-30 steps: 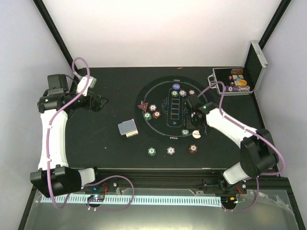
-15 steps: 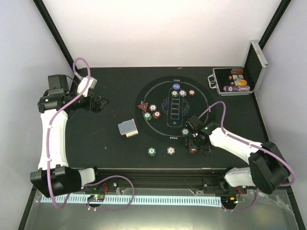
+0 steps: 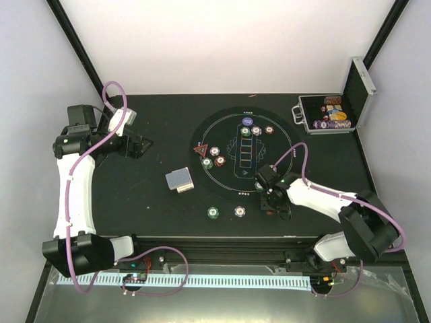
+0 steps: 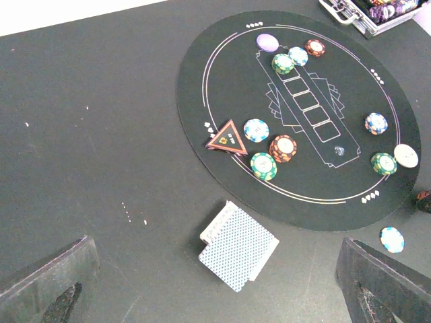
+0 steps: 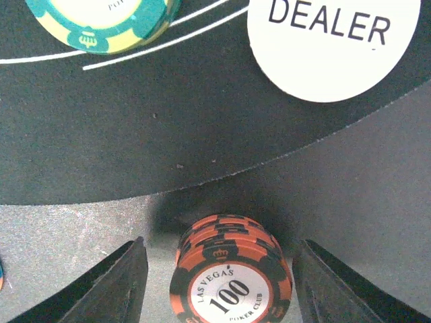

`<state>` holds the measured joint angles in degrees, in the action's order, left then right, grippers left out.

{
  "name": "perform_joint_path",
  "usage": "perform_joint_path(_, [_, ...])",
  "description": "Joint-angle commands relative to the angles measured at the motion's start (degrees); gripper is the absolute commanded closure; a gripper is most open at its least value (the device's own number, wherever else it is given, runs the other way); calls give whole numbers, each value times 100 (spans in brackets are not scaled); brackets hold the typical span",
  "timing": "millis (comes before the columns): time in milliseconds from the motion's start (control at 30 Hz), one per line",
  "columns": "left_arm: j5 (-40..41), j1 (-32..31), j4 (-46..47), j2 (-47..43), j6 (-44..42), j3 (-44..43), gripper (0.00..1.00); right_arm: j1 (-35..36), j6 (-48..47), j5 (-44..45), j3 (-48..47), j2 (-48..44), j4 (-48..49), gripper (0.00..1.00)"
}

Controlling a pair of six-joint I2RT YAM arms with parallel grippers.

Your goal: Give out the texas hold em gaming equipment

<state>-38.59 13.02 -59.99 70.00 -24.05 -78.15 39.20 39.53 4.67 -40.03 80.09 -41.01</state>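
Observation:
A stack of orange-brown "100" chips [image 5: 232,282] stands on the table just off the round mat's [image 3: 296,145] near edge. My right gripper [image 5: 221,252] is lowered around it, open, with a gap on each side of the stack. From above, the right gripper [image 3: 271,206] covers that stack. A white DEALER disc [image 5: 333,40] and a green chip [image 5: 101,23] lie on the mat beyond. The deck of cards [image 4: 238,245] lies face down left of the mat. My left gripper [image 4: 215,296] hovers open, high above it. The red triangle [image 4: 227,138] sits on the mat's left side.
Several chips and a blue disc [image 3: 248,121] are spread over the mat. A green chip [image 3: 213,212] and a white-blue chip [image 3: 240,211] lie near the front edge. The silver-edged case [image 3: 328,114] stands open at the back right.
My right arm has swung from over the mat's right side down to the near edge, settling around the orange-brown stack, and its jaws have narrowed. The left arm has stayed still.

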Motion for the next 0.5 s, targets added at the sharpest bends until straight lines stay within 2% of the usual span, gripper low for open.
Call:
perform_joint_path(0, [-88,17,-64,-29,-86,-17,1,36,73,192,37,41,118,40])
perform_joint_path(467, [-80,20,-64,-58,-95,-57,1,36,-6,280,39,162,117,54])
